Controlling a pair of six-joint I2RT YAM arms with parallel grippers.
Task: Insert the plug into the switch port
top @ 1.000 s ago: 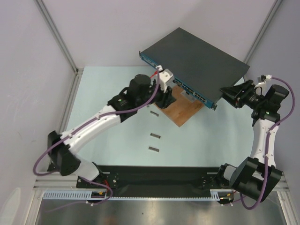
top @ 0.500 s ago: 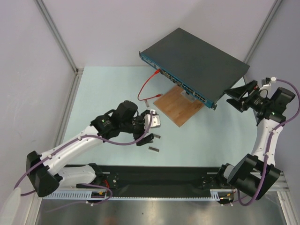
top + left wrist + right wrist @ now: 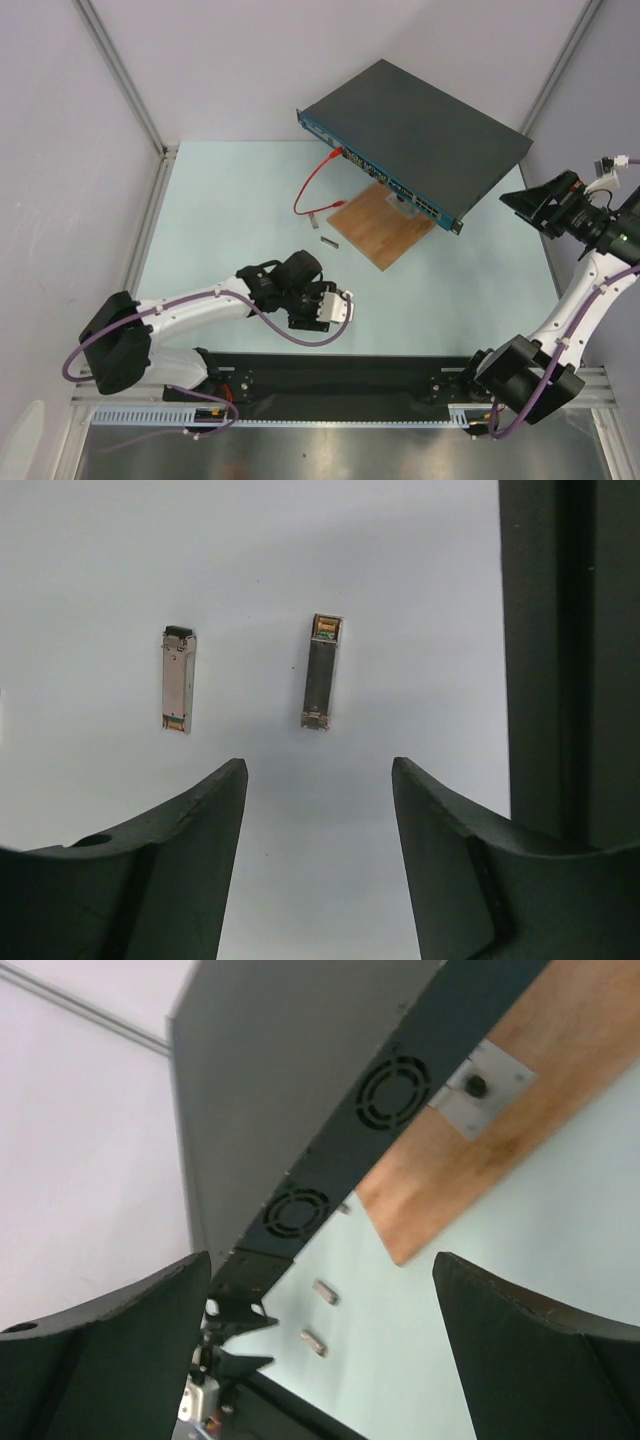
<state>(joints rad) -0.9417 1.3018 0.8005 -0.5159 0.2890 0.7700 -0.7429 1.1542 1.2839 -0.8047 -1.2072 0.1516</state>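
The switch (image 3: 420,125) is a dark-grey box with a blue front face (image 3: 380,178), propped at the back. A red cable (image 3: 305,190) has its plug (image 3: 337,155) at a socket near the left end of that face. Its other end lies loose on the table. My left gripper (image 3: 325,308) is open and empty, low near the front edge. In the left wrist view (image 3: 320,770) it hovers near two small metal modules (image 3: 322,670) (image 3: 178,680). My right gripper (image 3: 535,205) is open and empty, raised to the right of the switch, whose fan side (image 3: 395,1090) it faces.
A brown wooden board (image 3: 380,228) lies under the switch's front edge. A third metal module (image 3: 329,241) lies left of the board. The black base rail (image 3: 350,375) runs along the near edge. Frame posts stand at the back corners.
My left gripper has pulled back from the switch face to the near edge, leaving the red cable at the socket. My right gripper has moved right and up, away from the switch.
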